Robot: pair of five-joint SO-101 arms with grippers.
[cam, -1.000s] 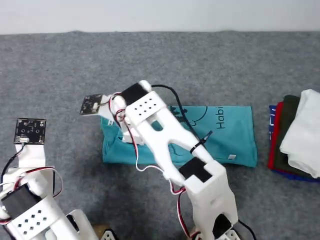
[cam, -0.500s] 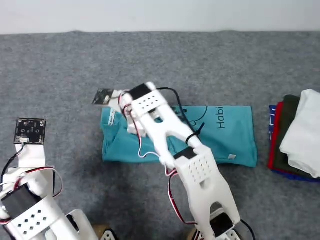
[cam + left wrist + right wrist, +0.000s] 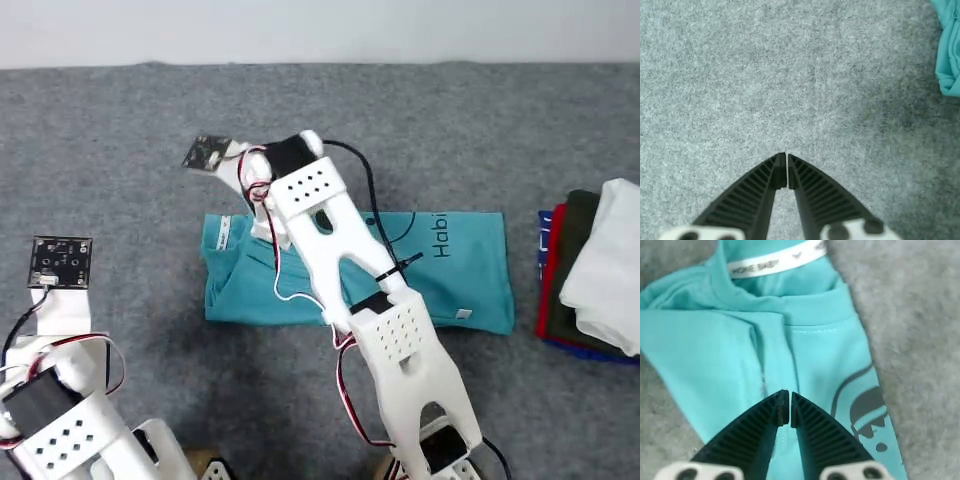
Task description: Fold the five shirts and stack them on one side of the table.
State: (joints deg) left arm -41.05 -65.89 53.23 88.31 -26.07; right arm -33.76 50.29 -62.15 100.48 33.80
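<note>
A teal shirt (image 3: pixel 450 270) lies folded into a long strip across the middle of the grey table. Its collar end, with a white label (image 3: pixel 222 232), points left. My right arm (image 3: pixel 330 230) stretches over it from the near edge. My right gripper (image 3: pixel 789 394) hangs shut just above the teal shirt (image 3: pixel 705 355), near the collar, with no cloth between its fingers. At the near left my left gripper (image 3: pixel 786 156) is shut over bare carpet, and a corner of the teal shirt (image 3: pixel 947 55) lies beyond it. A stack of folded shirts (image 3: pixel 570 270) sits at the right edge, with a white one (image 3: pixel 610 260) on top.
The grey carpeted table (image 3: pixel 120 130) is bare to the left of the shirt and along its far side. The left arm's base (image 3: pixel 60 420) stands at the near left corner, and the right arm's base (image 3: pixel 420 400) at the near middle.
The right arm's wrist swung from the shirt's left end toward the far side. The collar and its label are now uncovered. The left arm kept still.
</note>
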